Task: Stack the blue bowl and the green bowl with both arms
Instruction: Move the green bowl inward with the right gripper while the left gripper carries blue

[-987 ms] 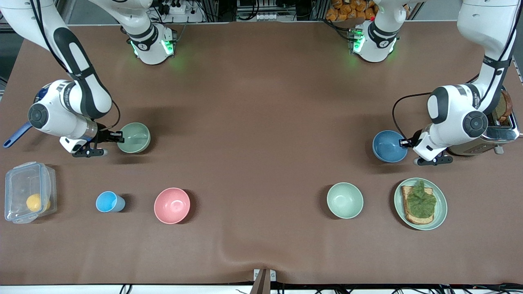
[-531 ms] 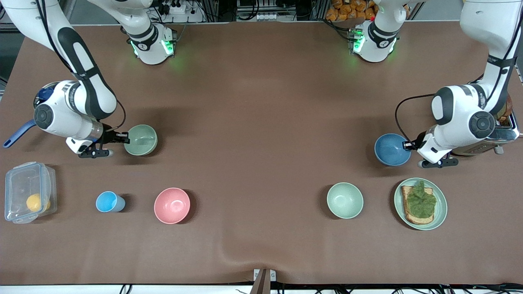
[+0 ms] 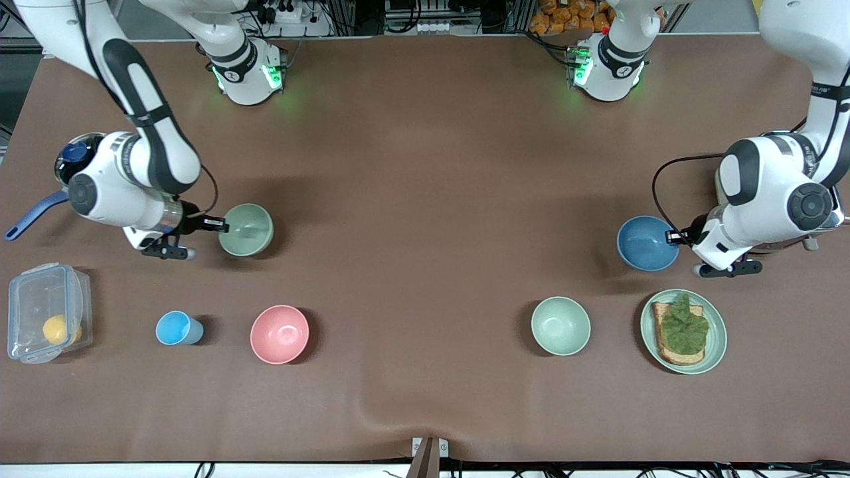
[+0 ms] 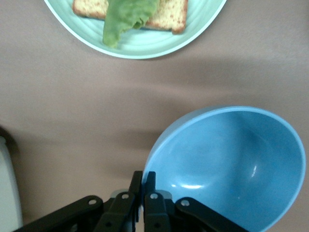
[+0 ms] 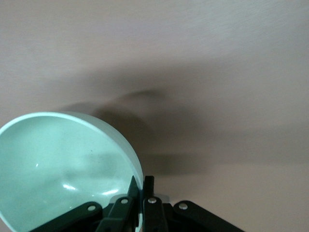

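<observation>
Brown tabletop inspected: my left gripper [image 3: 676,235] pinches the blue bowl [image 3: 645,244] rim, my right gripper [image 3: 219,226] the green bowl [image 3: 247,230] rim, both lifted, well apart, stacking not yet done

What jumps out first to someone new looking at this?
Both arms hold a bowl by its rim. The right gripper is shut on the green bowl at the right arm's end of the table, and the left gripper is shut on the blue bowl beside the toaster.
</observation>
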Controlling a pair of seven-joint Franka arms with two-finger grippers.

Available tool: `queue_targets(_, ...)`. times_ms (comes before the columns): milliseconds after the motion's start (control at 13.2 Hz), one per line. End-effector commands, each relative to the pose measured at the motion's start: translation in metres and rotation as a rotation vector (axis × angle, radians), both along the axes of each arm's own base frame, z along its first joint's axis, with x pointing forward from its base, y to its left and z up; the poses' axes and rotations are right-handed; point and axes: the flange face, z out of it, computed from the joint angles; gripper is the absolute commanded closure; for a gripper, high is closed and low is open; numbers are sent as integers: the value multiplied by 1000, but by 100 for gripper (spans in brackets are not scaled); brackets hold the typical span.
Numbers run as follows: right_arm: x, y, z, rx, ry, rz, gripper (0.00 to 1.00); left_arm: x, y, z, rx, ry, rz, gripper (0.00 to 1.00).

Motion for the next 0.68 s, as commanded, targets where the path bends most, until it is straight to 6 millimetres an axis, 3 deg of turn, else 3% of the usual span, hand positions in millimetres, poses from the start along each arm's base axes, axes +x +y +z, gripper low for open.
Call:
queue_targets(0,-5,58,19,-17,18,-98,100,14,-7,35,6,9,-28,100)
queue_targets(152,-10,102,26,7,33,-170,100,21,-13,49,3,7,-36,100)
queue_targets(304,-14,127,28,96,52,-249,100,22,-21,53,-1,5,-40,100)
queue_targets(607,-35,221,33,101,20,-322,100,27,-21,62,-3,-8,-49,100)
